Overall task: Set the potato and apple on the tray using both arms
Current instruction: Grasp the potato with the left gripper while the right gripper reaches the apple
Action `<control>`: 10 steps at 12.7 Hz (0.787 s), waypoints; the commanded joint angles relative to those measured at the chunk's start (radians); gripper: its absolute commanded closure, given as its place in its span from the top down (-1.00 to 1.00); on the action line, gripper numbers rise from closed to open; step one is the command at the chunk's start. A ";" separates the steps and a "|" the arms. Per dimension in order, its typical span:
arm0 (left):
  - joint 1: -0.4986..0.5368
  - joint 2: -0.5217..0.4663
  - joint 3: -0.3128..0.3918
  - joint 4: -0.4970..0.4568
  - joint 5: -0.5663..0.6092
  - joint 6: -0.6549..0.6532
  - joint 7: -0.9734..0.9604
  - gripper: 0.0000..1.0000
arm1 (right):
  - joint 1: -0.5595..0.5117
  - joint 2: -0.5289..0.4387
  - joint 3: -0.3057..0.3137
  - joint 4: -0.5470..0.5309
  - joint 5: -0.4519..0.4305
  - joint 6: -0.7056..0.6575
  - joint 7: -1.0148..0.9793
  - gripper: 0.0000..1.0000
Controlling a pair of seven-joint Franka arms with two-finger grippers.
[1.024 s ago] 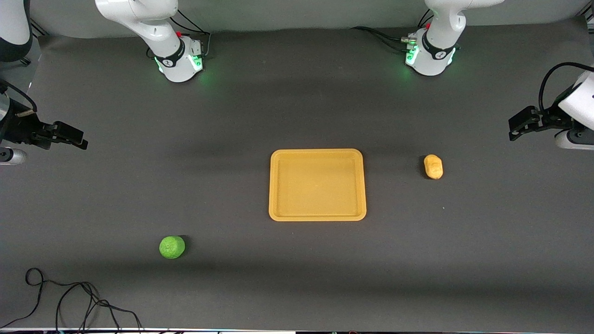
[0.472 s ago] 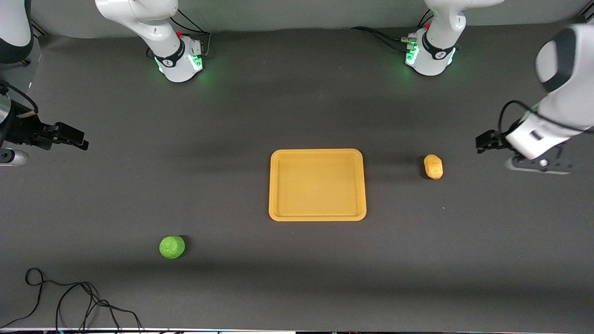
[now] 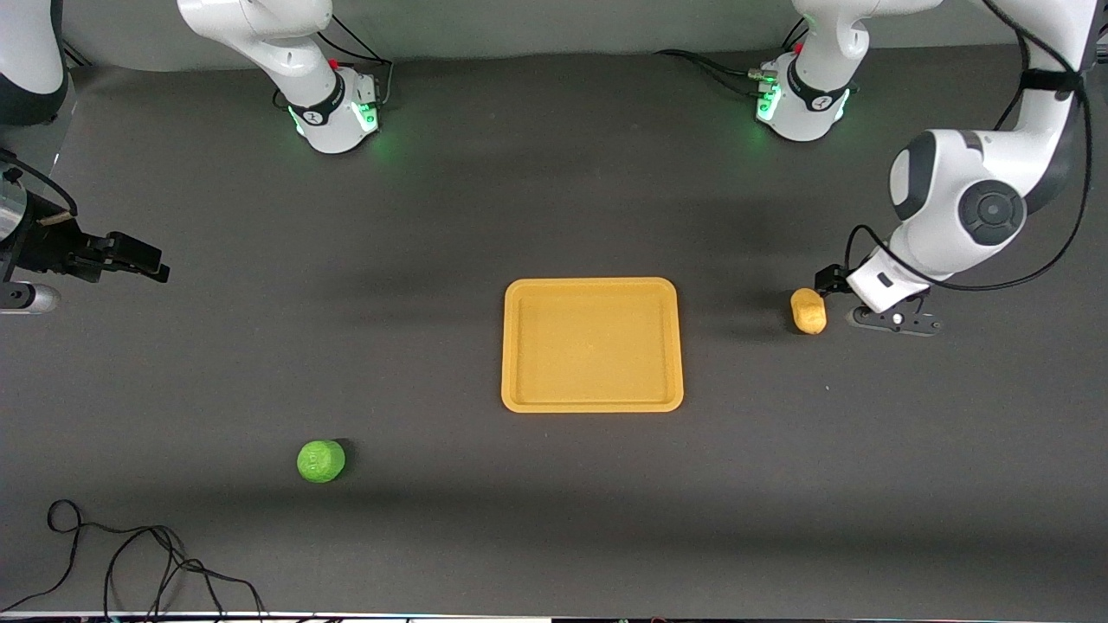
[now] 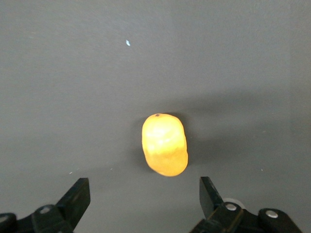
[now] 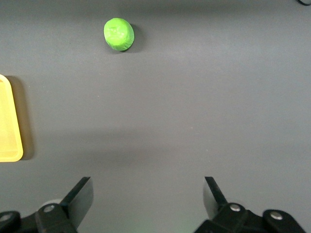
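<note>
The yellow-tan potato (image 3: pixel 808 311) lies on the dark table, beside the yellow-orange tray (image 3: pixel 592 344) toward the left arm's end. My left gripper (image 3: pixel 833 280) is open and empty, still well above the table, beside the potato. In the left wrist view the potato (image 4: pixel 164 144) lies just ahead of the gripper (image 4: pixel 143 195), outside its spread jaws. The green apple (image 3: pixel 321 460) sits nearer the front camera than the tray, toward the right arm's end. My right gripper (image 3: pixel 141 260) is open and empty above the right arm's end of the table. Its wrist view (image 5: pixel 148 195) shows the apple (image 5: pixel 119 34) and a tray corner (image 5: pixel 9 124) ahead.
A loose black cable (image 3: pixel 130 554) lies at the table's front edge near the right arm's end. The two arm bases (image 3: pixel 333 108) (image 3: pixel 801 99) stand along the back edge. The tray holds nothing.
My left arm has swung in from the table's end and come down toward the potato. My right gripper has hardly moved. Potato, apple and tray have not moved.
</note>
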 commanded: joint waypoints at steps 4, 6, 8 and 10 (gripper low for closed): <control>-0.064 0.180 0.009 -0.074 -0.008 0.273 -0.038 0.98 | 0.022 0.030 0.010 0.023 -0.003 0.010 0.013 1.00; -0.066 0.179 0.009 -0.074 -0.008 0.269 -0.038 0.98 | 0.079 0.105 0.010 0.090 -0.003 0.034 0.026 1.00; -0.067 0.182 0.010 -0.083 -0.007 0.272 -0.032 0.71 | 0.091 0.248 0.013 0.271 0.000 0.021 0.054 1.00; -0.067 0.171 0.009 -0.084 -0.007 0.265 -0.037 -0.33 | 0.090 0.337 0.024 0.371 -0.003 0.022 0.051 1.00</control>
